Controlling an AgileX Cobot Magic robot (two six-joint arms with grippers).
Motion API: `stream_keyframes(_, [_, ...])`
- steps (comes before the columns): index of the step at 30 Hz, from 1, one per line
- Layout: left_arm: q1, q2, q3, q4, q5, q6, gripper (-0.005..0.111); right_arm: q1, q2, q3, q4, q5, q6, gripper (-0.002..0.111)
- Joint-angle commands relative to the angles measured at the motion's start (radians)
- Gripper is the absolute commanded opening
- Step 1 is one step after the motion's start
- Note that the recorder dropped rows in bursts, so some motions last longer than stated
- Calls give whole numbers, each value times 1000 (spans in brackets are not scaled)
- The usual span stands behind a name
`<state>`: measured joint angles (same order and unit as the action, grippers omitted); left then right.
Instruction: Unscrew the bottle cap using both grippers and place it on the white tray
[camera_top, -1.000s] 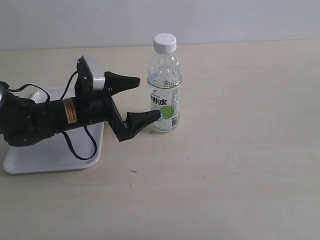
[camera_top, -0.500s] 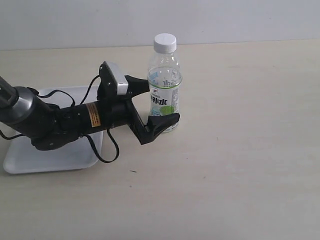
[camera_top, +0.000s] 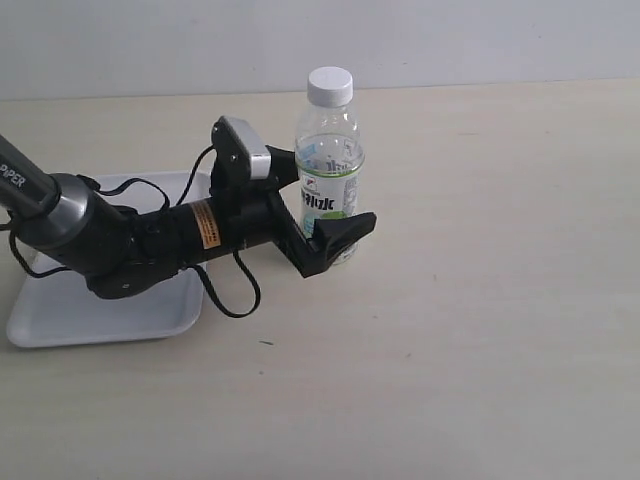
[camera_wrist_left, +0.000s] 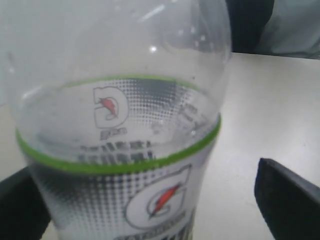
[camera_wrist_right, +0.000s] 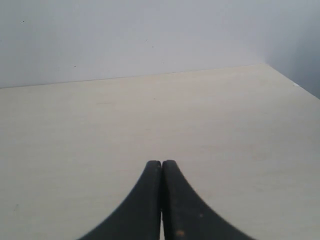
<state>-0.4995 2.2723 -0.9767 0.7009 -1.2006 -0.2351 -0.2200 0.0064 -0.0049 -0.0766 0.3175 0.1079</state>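
Pale beige table (camera_top: 480, 330) against a plain light wall (camera_top: 150, 45)

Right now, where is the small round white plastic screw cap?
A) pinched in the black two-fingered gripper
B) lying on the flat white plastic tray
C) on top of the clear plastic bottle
C: the white screw cap sits on the neck of the clear plastic bottle, above the left gripper, whose open jaws flank the bottle's labelled body.
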Motion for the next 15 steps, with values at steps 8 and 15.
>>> stream_keyframes(8, [-11,44,-38,-10,-2,-12,105,-7,-6,5,-1,-10,-6,0])
stream_keyframes(15, [-11,44,-38,-10,-6,-12,105,-7,-6,5,-1,-10,-6,0])
